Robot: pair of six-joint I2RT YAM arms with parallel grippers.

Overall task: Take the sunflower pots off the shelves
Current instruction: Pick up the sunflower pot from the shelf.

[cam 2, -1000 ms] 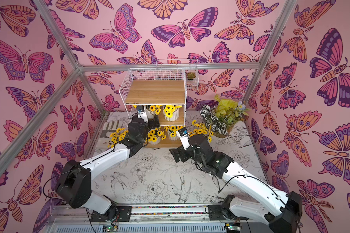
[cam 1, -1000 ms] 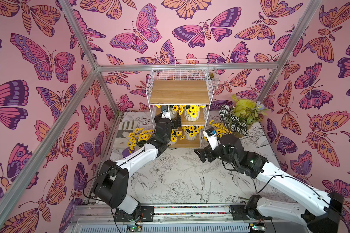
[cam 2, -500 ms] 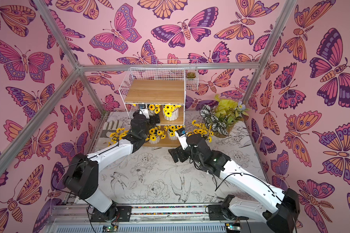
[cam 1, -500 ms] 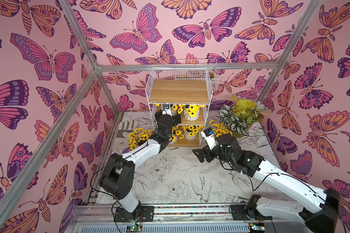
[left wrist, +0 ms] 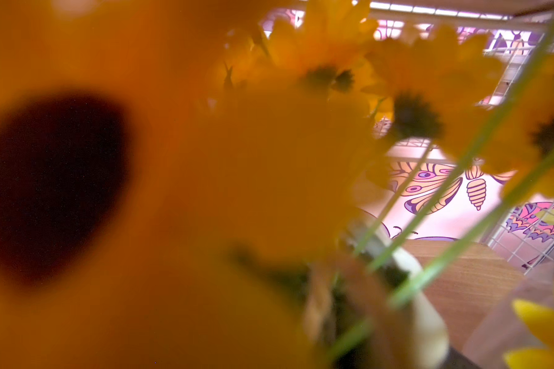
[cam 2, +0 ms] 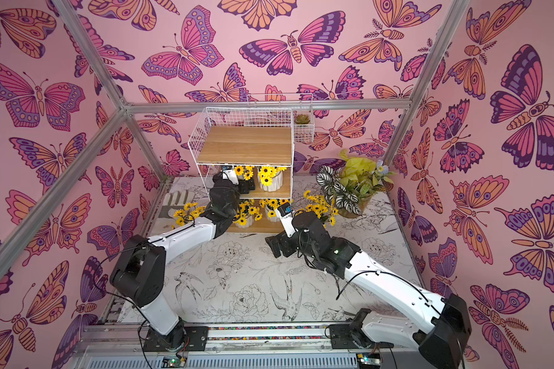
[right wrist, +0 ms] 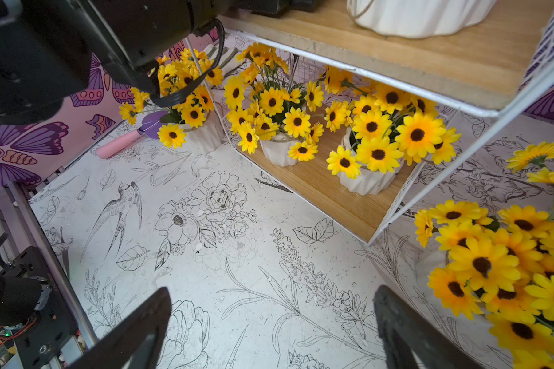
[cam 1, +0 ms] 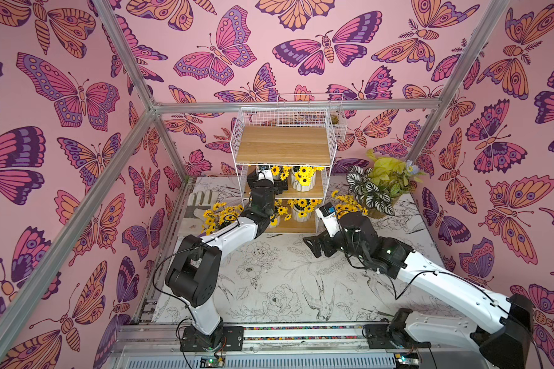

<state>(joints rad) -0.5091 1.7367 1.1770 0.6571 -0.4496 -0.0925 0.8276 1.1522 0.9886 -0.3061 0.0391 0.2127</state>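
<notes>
Work looks partly done to me. Of the sunflower pots, small white ribbed ones with bunches of yellow dark-centred artificial blooms, two stand on the white tabletop [cam 1: 269,271] printed with birds and flowers: one pot [right wrist: 205,137] left of the rack, another [cam 1: 349,204] right of it. Four are on the shelves [cam 1: 283,143], a three-tier rack of white wire mesh and light wooden boards: two on the middle tier, two on the bottom one [right wrist: 277,153]. The top board is bare.

The left tool [cam 1: 282,185] sits inside the middle tier by the left-hand pot. Its wrist camera is smothered in blurred petals, but the tool is spread wide, not pinching. The right tool [right wrist: 269,329] hangs spread wide over the tabletop in front of the rack, holding nothing.

These pots look light, rigid and top-heavy. The flowers are soft and springy and give no hold. I'd take one across the ribbed wall, low down, and draw it out level so the stems don't snag the board above.
</notes>
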